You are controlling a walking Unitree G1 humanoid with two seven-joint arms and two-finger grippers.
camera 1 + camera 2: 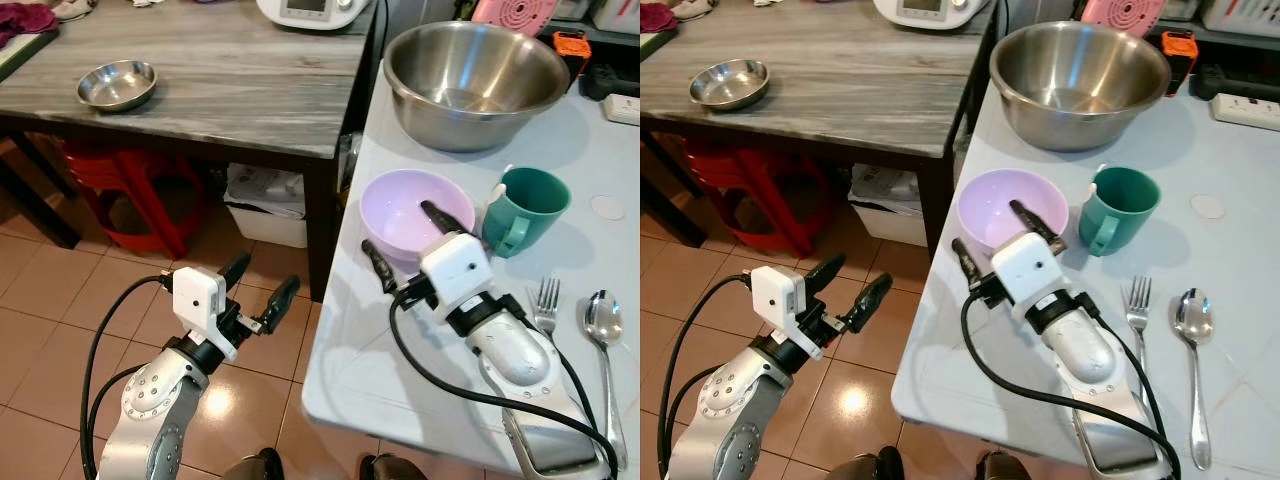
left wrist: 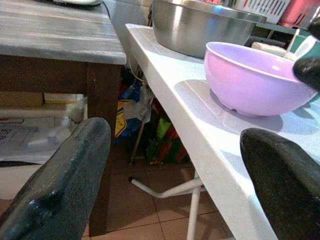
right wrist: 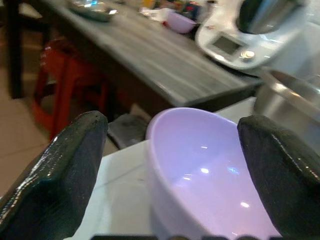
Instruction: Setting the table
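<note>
Lilac bowl [image 1: 410,212] sits between the spread fingers of the released right claw [image 1: 404,240]

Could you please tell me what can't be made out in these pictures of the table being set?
- Lavender bowl: its near rim is hidden behind the right gripper in the eye views, so contact cannot be judged.
- Green mug: its inside is hidden by its own wall.
- Kitchen machine: cut off by the top edge, eye views.
- Fork: its handle end is hidden by the right arm.
- Left gripper: open over the floor, holding nothing.
</note>
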